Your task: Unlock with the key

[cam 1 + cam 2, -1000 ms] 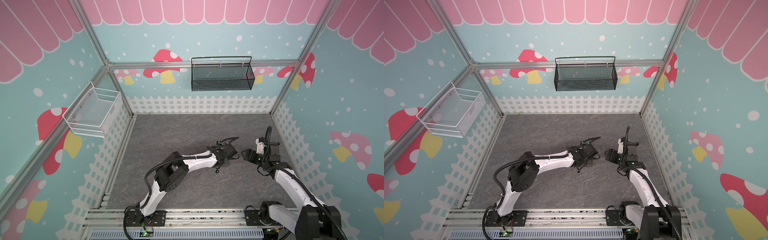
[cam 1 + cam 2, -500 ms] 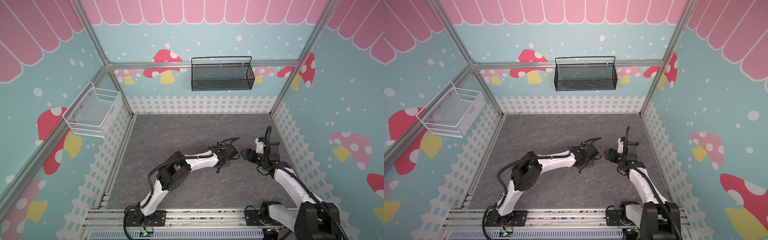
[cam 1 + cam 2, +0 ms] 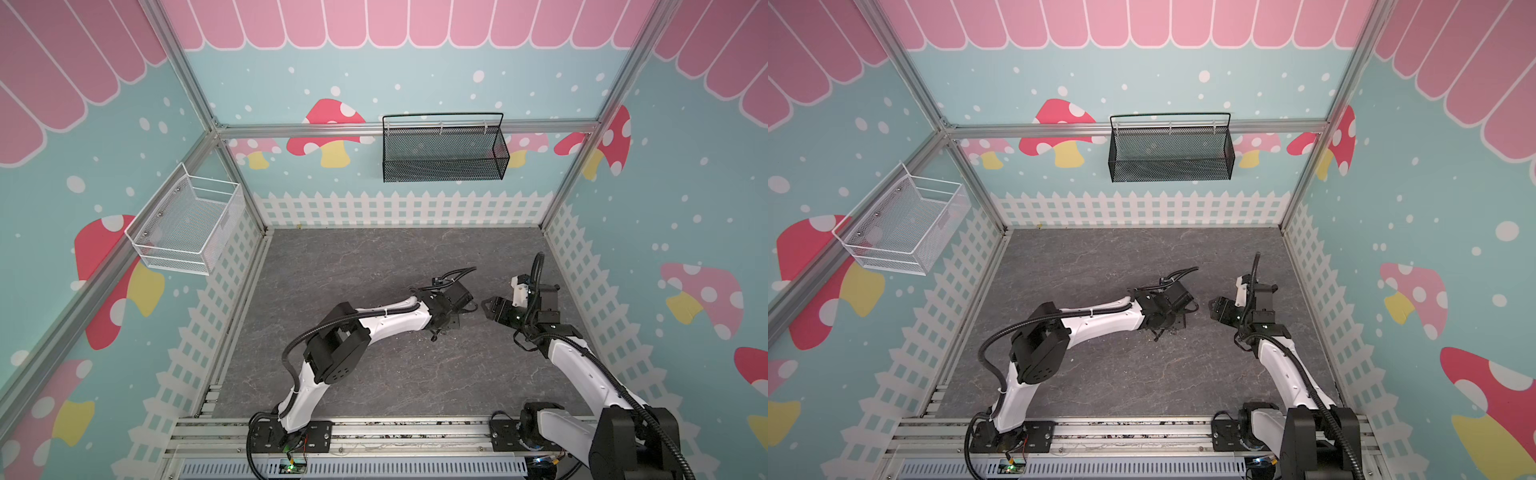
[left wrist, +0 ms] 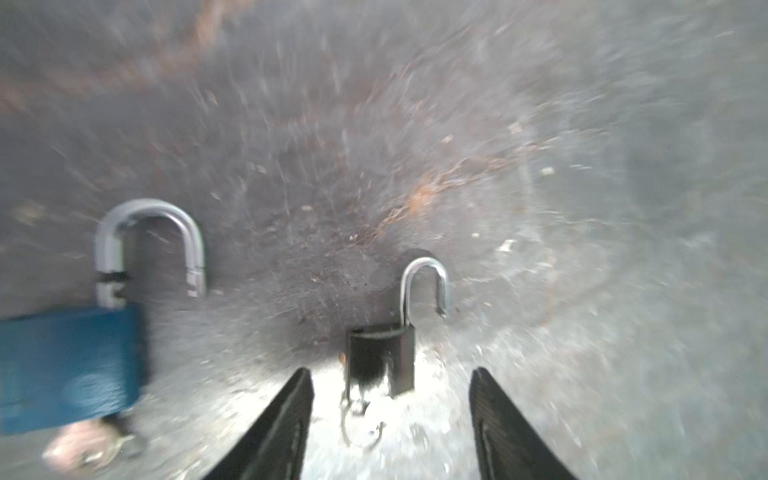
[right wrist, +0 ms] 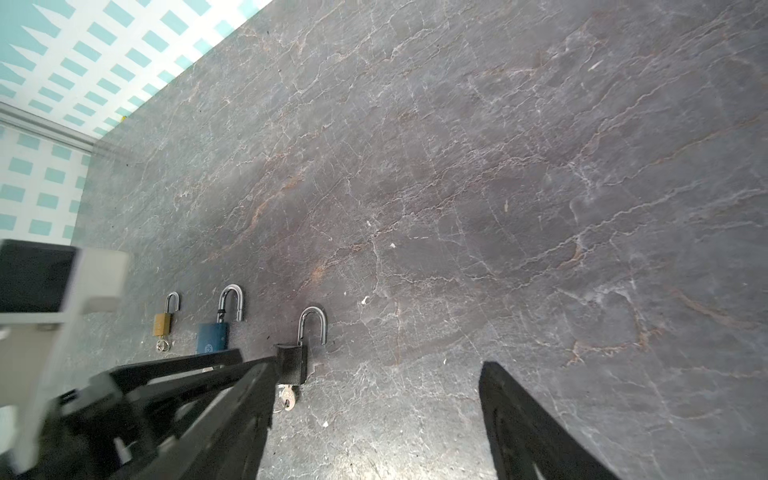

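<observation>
A black padlock (image 4: 380, 357) lies on the grey floor with its shackle (image 4: 424, 282) swung open. A silver key (image 4: 361, 419) on a wire ring sticks out of its base. My left gripper (image 4: 390, 415) hangs low over it, open, and the key lies between the fingers untouched. In both top views the left gripper (image 3: 438, 330) points down at mid-floor. The right gripper (image 3: 486, 307) hovers open just to its right, holding nothing. The right wrist view shows the same black padlock (image 5: 292, 365) and key (image 5: 286, 400).
A blue padlock (image 5: 212, 336) and a small brass padlock (image 5: 162, 324) lie in a row beside the black one, both shackles open. A black mesh basket (image 3: 442, 149) hangs on the back wall and a white wire basket (image 3: 187, 224) on the left wall.
My left gripper's jaws have spread apart over the black padlock's key. Both arms have hardly shifted.
</observation>
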You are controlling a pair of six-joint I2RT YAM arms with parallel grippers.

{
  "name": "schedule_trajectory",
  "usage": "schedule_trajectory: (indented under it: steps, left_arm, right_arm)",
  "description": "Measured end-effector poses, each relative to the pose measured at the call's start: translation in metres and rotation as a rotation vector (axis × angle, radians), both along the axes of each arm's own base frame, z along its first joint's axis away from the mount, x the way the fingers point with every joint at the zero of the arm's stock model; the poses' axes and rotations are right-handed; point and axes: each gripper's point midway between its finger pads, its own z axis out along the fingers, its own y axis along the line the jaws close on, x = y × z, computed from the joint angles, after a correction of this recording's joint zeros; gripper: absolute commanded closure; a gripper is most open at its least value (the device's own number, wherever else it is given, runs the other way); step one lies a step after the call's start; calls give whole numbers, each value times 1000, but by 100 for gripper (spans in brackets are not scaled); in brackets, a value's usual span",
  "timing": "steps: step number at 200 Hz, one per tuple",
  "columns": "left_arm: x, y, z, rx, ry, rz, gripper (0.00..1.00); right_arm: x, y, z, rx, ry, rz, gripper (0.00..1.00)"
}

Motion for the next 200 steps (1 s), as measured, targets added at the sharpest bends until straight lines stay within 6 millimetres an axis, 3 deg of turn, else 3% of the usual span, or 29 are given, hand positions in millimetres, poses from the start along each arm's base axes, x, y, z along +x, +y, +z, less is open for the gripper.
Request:
schedule_trajectory:
  steps: [18,37,61,67,85,114,141,154,168,200]
  left_arm:
    - [3,10,46,-60,-72,7,14]
    - [7,38,95,-88,-180,36,1]
    - [22,77,143,-102,-313,111,0]
    - [24,90,147,-97,-347,129,0]
    - [28,171,143,25,-403,231,0]
    - [44,308,138,190,-492,493,0]
    - [35,407,100,381,-505,663,0]
    - [29,436,78,458,-495,690,0]
    - [25,452,59,503,-507,685,0]
    - [43,451,29,534,-564,574,0]
  right_arm:
    - [1,-5,0,-2,0,-24,18]
    - [5,-14,5,-29,-24,-69,16]
    - [13,-29,15,-74,-78,-140,13]
    - [15,-36,17,-100,-102,-171,12]
    - [19,-63,17,-181,-157,-294,10]
    - [13,-94,-10,-296,-151,-439,7]
    - [22,-114,-19,-391,-162,-501,3]
    - [30,-121,-14,-441,-201,-515,2]
    - [39,-126,-12,-493,-233,-517,2]
    - [58,-126,-22,-584,-267,-449,2]
